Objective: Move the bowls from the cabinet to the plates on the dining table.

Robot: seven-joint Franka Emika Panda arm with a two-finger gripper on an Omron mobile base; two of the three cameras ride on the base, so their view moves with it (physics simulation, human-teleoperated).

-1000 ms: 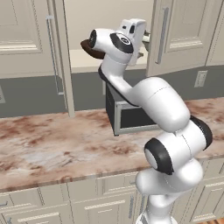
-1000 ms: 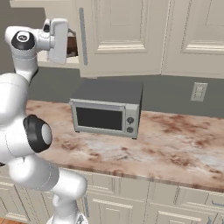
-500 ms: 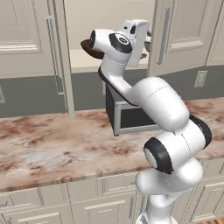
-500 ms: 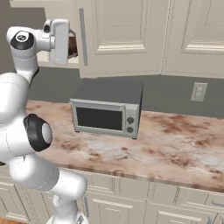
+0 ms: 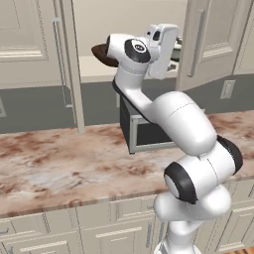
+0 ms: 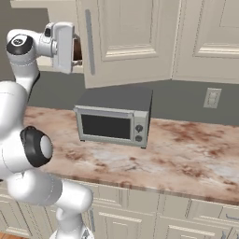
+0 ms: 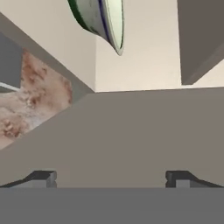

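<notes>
Jaws (image 7: 111,178) spread wide, empty; cream-green bowl (image 7: 103,22) well ahead; nothing legible.

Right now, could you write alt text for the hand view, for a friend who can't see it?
The open gripper, its two dark fingertips far apart and holding nothing, faces the pale inside of the cabinet. A cream-green bowl sits near the top of the picture, turned sideways by the rolled camera, with marbled counter at left.
</notes>
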